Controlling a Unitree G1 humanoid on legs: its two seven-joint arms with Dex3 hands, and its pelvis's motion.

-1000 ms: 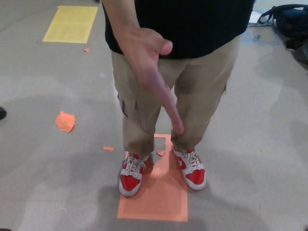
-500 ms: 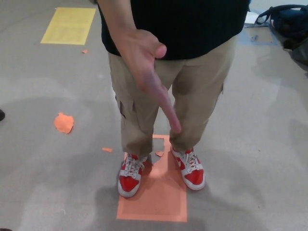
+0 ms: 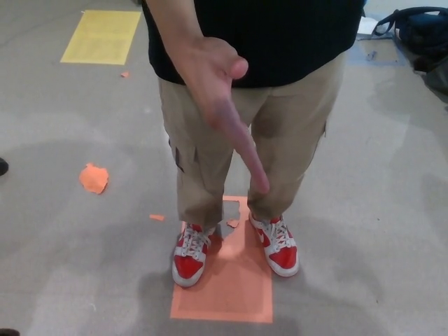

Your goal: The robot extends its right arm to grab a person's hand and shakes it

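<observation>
Now | person's hand (image 3: 220, 98) open, extended, touching nothing | robot hands unseen

Neither of my hands shows, so I place things by the person's outstretched hand (image 3: 222, 98). Below its fingertips the grey speckled floor (image 3: 364, 210) carries an orange rectangular sheet (image 3: 225, 290), with two red-and-white sneakers (image 3: 190, 255) standing on its upper edge. Left of the hand lies a crumpled orange scrap (image 3: 93, 178); up and left, a yellow rectangular sheet (image 3: 101, 36). Far right, a dark bag (image 3: 420, 31).
</observation>
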